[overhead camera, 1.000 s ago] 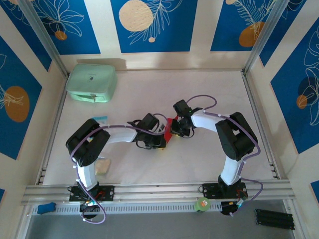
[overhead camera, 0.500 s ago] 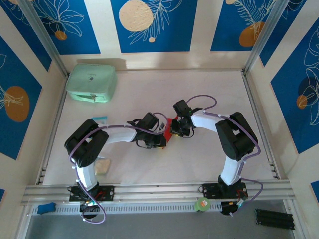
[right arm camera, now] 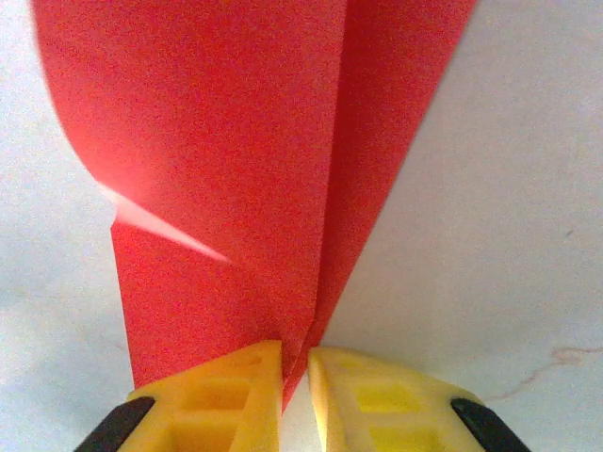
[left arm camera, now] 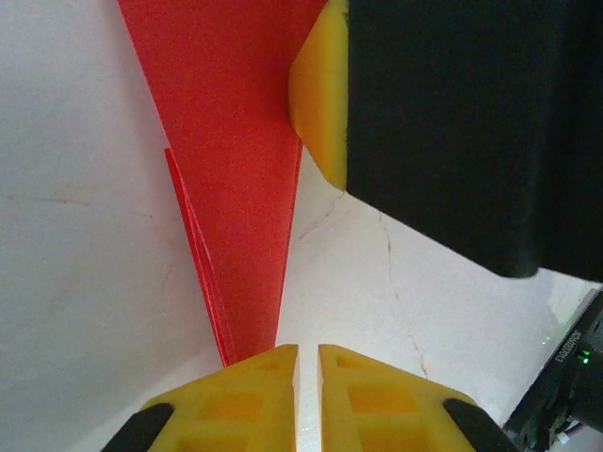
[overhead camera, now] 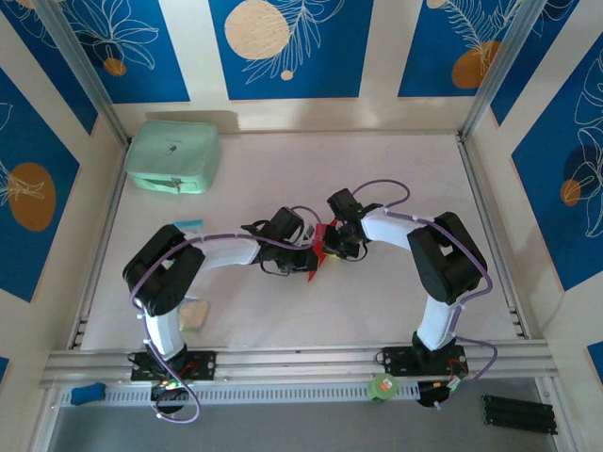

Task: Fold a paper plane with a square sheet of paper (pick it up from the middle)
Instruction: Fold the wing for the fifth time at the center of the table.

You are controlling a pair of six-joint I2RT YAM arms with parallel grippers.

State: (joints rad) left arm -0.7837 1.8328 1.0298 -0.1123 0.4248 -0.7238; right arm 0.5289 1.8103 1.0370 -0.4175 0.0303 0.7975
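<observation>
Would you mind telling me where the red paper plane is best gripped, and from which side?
Grip the paper plane on its central crease, where the folded layers stack and stiffen it, coming end-on in line with that crease from the right arm's side. The right end effector is slightly open there, the crease running straight between its fingers. The single flaps beside it would probably buckle.

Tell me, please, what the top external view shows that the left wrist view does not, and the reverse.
The top external view adds the mint-green case at the far left of the table and both arms meeting at mid-table. The left wrist view adds detail: the red paper plane narrows to a sharp tip at the left gripper, with layered edges along one side. Both share the plane and the right gripper close against it.
</observation>
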